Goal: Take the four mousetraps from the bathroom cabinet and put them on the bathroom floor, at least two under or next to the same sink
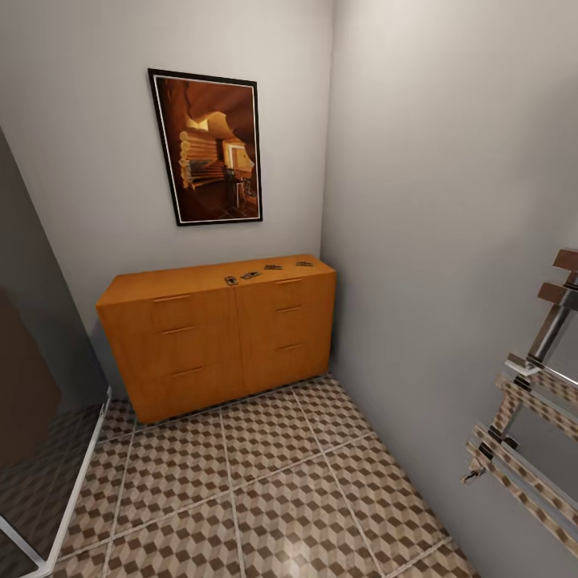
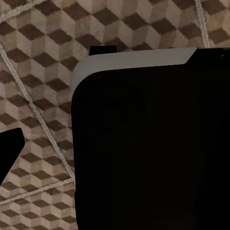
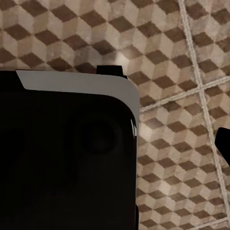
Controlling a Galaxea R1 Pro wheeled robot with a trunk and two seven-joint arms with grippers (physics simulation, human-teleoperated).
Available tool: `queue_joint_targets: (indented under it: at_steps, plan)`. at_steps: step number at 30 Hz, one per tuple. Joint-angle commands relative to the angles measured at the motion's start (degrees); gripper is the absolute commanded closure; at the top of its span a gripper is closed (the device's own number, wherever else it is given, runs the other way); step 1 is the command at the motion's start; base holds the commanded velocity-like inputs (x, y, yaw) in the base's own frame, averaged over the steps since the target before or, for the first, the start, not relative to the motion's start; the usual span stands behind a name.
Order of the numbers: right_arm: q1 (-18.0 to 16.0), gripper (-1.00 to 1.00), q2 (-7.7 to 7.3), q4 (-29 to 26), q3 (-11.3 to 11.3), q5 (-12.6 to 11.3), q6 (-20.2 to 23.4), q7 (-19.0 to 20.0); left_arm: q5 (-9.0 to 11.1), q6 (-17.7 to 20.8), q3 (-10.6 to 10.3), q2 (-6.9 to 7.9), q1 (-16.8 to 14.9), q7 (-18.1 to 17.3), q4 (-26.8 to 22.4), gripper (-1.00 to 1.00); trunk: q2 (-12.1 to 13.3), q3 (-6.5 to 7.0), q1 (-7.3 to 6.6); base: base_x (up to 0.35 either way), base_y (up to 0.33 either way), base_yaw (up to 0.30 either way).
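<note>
head view: mousetraps [image 1: 250,275] atop cabinet [image 1: 217,337], cube-tiled bathroom floor [image 1: 265,490]; pincer states unclear.

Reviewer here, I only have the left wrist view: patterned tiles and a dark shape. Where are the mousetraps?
Observer: The head view shows four mousetraps in a row on top of the cabinet, toward its right end.
Operator: Any drawers open?
Observer: No, every drawer front sits flush.
Operator: What stands beside the cabinet?
Observer: A framed picture hangs on the wall above it, and patterned bathroom floor lies in front.
</note>
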Motion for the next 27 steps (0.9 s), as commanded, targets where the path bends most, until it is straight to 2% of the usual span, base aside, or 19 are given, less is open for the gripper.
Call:
queue_joint_targets:
  at_steps: [1, 13, 27]
  plan:
    - [0.0, -1.0, 0.0, 0.1, 0.0, 0.0, -0.2, 0.0, 0.0, -0.1, 0.0, 0.01, 0.0, 0.0, 0.0, -1.0, 0.0, -0.06, 0.0, 0.0, 0.0, 0.0]
    - [0.0, -1.0, 0.02, 0.1, 0.1, 0.0, -0.2, 0.0, -0.1, -0.1, 0.0, 0.07, 0.0, -0.1, 0.0, -1.0, 0.0, -0.06, 0.0, 0.025, 0.0, 0.0]
    - [0.0, -1.0, 0.02, 0.1, 0.1, 0.1, -0.2, 0.0, -0.1, -0.1, 0.0, 0.09, 0.0, -0.1, 0.0, -1.0, 0.0, -0.06, 0.0, 0.277, 0.0, 0.0]
